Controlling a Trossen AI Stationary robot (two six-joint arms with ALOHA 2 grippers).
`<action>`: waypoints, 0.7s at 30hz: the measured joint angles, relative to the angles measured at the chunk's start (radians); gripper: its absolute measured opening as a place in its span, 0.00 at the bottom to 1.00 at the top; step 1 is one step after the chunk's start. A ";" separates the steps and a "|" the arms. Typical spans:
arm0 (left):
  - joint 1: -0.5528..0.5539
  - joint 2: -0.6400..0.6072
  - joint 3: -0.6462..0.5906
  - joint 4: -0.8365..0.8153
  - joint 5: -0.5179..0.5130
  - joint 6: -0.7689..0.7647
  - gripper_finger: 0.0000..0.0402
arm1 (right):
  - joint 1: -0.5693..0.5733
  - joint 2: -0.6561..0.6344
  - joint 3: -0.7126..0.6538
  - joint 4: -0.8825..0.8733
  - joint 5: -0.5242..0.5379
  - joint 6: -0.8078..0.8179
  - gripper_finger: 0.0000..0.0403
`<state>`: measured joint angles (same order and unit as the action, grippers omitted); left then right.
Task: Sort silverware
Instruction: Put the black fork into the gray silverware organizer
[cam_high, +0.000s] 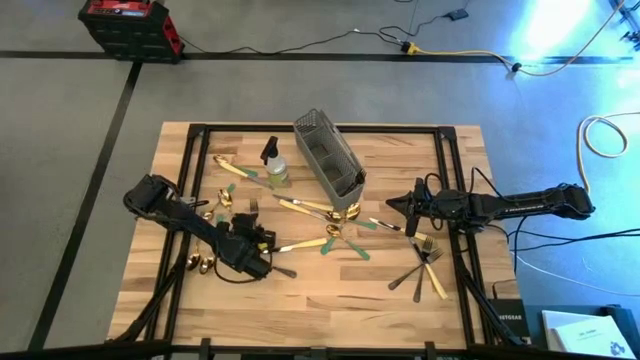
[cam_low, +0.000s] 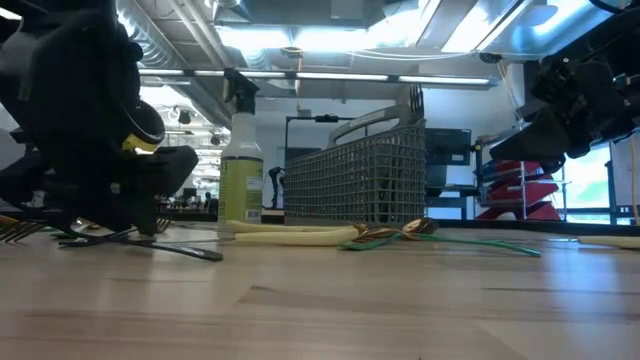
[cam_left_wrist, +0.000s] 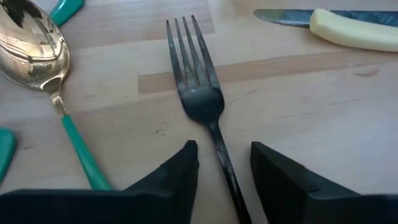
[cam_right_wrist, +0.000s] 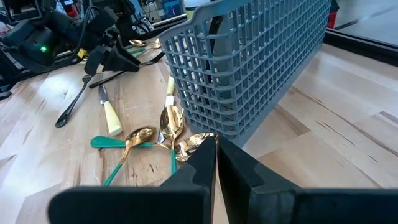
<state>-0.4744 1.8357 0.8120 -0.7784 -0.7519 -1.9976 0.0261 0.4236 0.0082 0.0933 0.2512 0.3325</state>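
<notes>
We find the caddy (cam_high: 329, 163) at table (cam_high: 400, 310) centre rear, the bottle (cam_high: 274, 165) just left of it. Cutlery fans out before both. 1 fork (cam_left_wrist: 202, 93) lies on the table between the left gripper (cam_left_wrist: 224, 174) fingers.

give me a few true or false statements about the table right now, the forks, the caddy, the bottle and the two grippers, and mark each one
1. The left gripper straddles a black fork's handle. True.
2. That fork is lifted off the table. False: it lies flat on the wood.
3. The right gripper is wide open. False: its fingers are shut together, empty.
4. The spray bottle stands beside the caddy. True.
5. The caddy is lying on its side. False: it stands upright.
</notes>
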 joint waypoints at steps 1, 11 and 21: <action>0.000 0.001 0.000 0.002 0.000 -0.006 0.28 | 0.000 0.000 0.000 0.000 0.000 0.000 0.00; -0.014 0.004 -0.002 0.014 -0.025 -0.007 0.08 | 0.000 0.000 0.000 -0.002 0.000 0.000 0.00; -0.040 0.005 0.002 0.011 -0.033 0.064 0.01 | 0.000 0.000 0.000 -0.010 0.000 0.000 0.00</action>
<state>-0.5144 1.8408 0.8136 -0.7674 -0.7848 -1.9340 0.0261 0.4235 0.0082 0.0829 0.2512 0.3325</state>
